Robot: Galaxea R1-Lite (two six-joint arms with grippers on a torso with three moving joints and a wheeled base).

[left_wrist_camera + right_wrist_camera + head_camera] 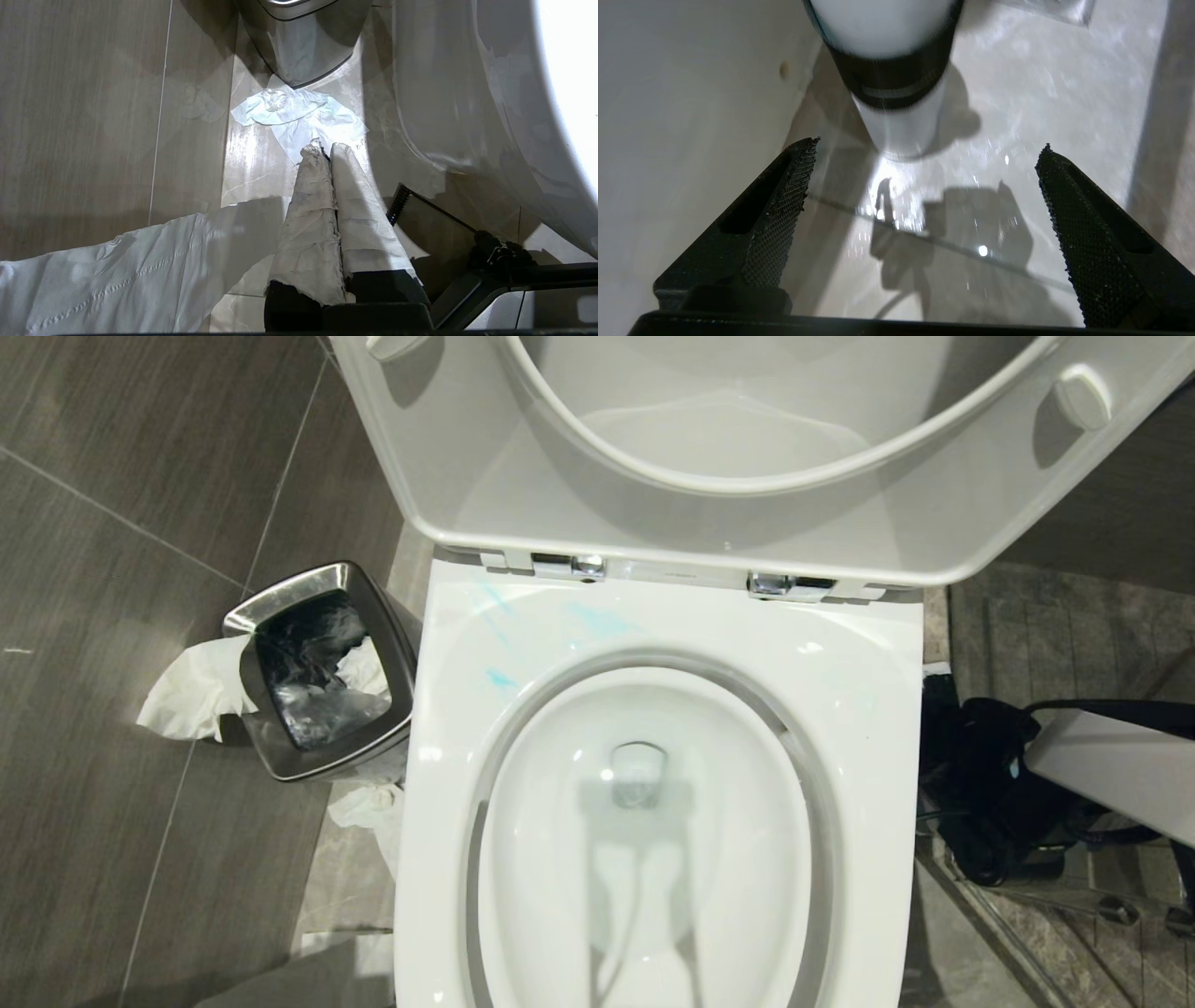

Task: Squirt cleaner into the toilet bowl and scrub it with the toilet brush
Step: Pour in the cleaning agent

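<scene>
here, the toilet bowl (653,821) fills the middle of the head view, seat and lid raised, with faint turquoise smears of the cleaner (504,679) on the back left of its rim. just beside it on the left stands a steel waste bin (317,672) with tissue (191,695) hanging out. the right gripper (924,210) hangs low over the tiled floor — fingers spread wide, empty — near a white cylinder with a black band (892,88). the left gripper (324,154), fingers pressed together and wrapped in paper, points at the floor by the bowl's side.
</scene>
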